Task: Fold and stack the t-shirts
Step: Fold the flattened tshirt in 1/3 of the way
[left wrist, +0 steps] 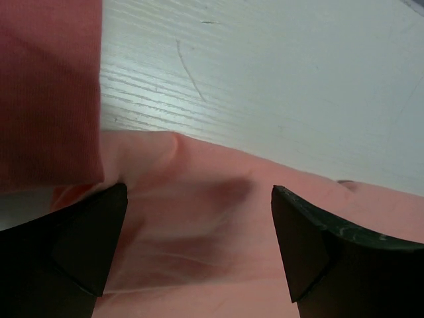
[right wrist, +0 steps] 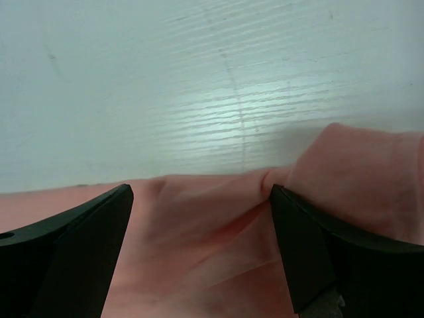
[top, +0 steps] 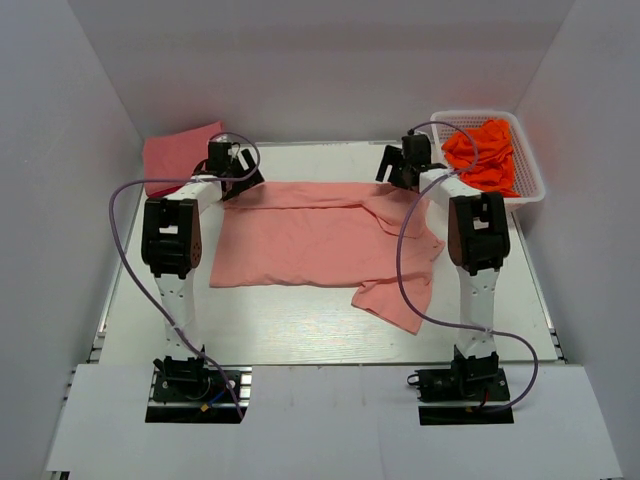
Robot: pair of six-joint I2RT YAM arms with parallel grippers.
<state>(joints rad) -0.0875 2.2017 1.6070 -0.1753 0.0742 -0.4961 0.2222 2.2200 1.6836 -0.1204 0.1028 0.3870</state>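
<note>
Though it lies spread, the salmon t-shirt [top: 310,240] looks rumpled.

Two white arms [top: 170,240] with black joints, black wedge-shaped jaws, trailing lilac cables [top: 399,255].

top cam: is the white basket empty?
No, the white basket at the table's far right corner holds a heap of crumpled orange-red garments.
</note>
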